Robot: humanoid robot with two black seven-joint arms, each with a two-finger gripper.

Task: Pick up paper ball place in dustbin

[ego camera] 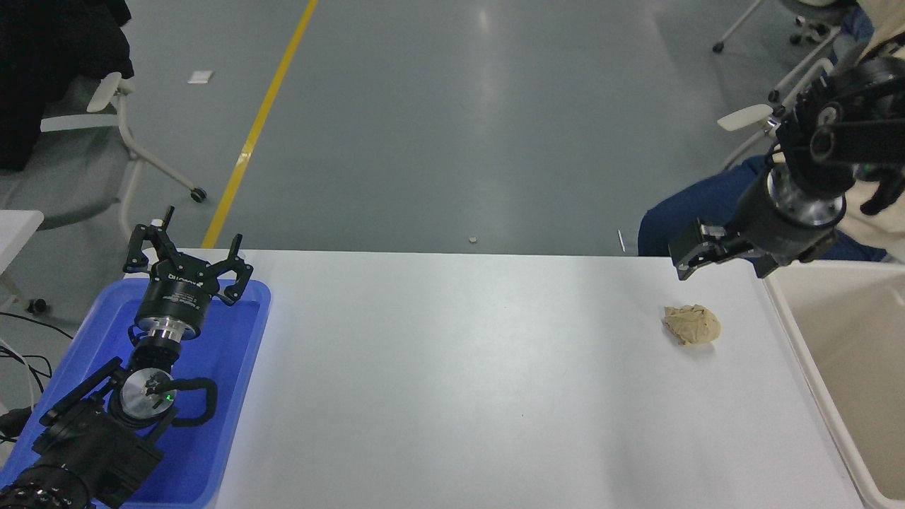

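The tan-brown crumpled paper ball [692, 324] lies on the white table [459, 382] near its far right corner. The cream-beige dustbin [800, 343] stands just right of the table, its open top partly cut off by the picture's edge. My right gripper [725, 263] hangs open above the table's far edge, a little beyond and above the ball, not touching it. My left gripper [187, 256] is parked open over the blue tray at the lower left.
A bright blue shallow tray [237, 396] sits at the table's left end under the left arm. A person in blue trousers [700, 215] sits behind the far right corner. Office chairs [106, 141] stand on the grey floor beyond.
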